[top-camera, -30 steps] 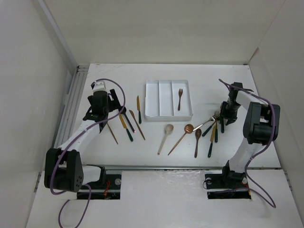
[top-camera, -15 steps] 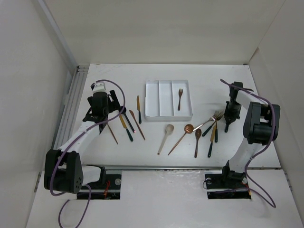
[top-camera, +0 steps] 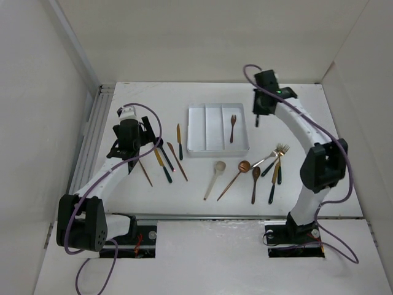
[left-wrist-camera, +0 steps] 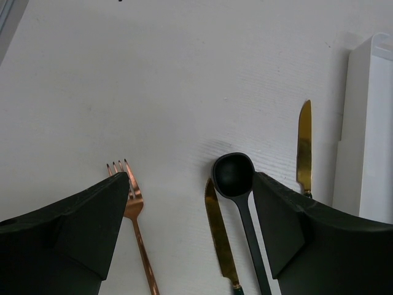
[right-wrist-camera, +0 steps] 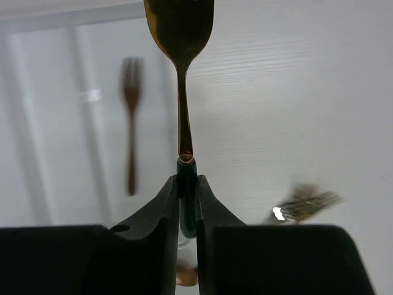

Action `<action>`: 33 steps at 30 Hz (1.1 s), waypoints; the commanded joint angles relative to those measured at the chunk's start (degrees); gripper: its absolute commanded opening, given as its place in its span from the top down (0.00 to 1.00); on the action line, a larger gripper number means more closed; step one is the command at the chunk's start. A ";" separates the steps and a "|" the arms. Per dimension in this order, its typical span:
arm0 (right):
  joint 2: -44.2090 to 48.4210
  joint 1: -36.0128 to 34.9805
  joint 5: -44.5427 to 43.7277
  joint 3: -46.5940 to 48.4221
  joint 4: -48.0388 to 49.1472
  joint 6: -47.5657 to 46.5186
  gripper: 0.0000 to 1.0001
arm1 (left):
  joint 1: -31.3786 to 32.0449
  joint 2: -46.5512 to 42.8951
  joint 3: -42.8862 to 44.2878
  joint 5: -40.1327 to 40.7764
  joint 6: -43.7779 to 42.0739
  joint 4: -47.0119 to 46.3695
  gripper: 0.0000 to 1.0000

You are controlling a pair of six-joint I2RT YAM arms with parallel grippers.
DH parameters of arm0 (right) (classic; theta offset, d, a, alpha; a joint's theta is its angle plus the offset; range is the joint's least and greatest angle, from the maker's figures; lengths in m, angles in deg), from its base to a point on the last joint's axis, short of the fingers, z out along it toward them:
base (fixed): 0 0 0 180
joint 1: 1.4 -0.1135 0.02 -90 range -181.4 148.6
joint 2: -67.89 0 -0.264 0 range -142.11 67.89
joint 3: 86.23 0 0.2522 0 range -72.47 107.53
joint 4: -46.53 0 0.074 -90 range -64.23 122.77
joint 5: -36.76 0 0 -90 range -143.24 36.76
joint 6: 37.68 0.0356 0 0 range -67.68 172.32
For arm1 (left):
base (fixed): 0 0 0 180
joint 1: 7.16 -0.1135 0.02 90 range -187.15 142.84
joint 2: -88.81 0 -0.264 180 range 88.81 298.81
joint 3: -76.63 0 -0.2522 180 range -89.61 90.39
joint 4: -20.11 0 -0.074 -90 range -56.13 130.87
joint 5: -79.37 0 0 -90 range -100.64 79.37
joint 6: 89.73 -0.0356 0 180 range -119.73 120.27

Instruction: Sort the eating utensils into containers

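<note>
The right claw [right-wrist-camera: 187,184] has swung from the loose cutlery [top-camera: 256,172] at the right of the counter [top-camera: 153,101] up to the right wall of the white tray [top-camera: 198,126] — it is pinched tight on the dark handle of a gold fork [right-wrist-camera: 179,37], which hangs over the counter just beside that wall. A brown fork [top-camera: 233,128] lies in the tray's right compartment. The left claw [left-wrist-camera: 190,209] gapes wide and holds nothing, low over the counter — a black spoon [left-wrist-camera: 233,174] and a gold knife [left-wrist-camera: 219,239] lie between its fingers, a copper fork [left-wrist-camera: 134,206] by the left one.
</note>
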 commanded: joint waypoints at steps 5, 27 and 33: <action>-10.30 -9.92 11.70 3.83 -0.08 5.38 1.00 | 0.04 -2.52 -1.12 0.78 -0.68 -2.35 0.21; -1.91 -6.08 5.91 -1.07 -0.60 9.50 0.44 | 0.04 -3.66 -3.32 0.78 -1.21 -2.96 0.21; 8.14 7.81 12.40 -22.30 -2.79 8.98 0.53 | 0.04 -3.66 -4.55 1.30 -1.73 -5.33 0.21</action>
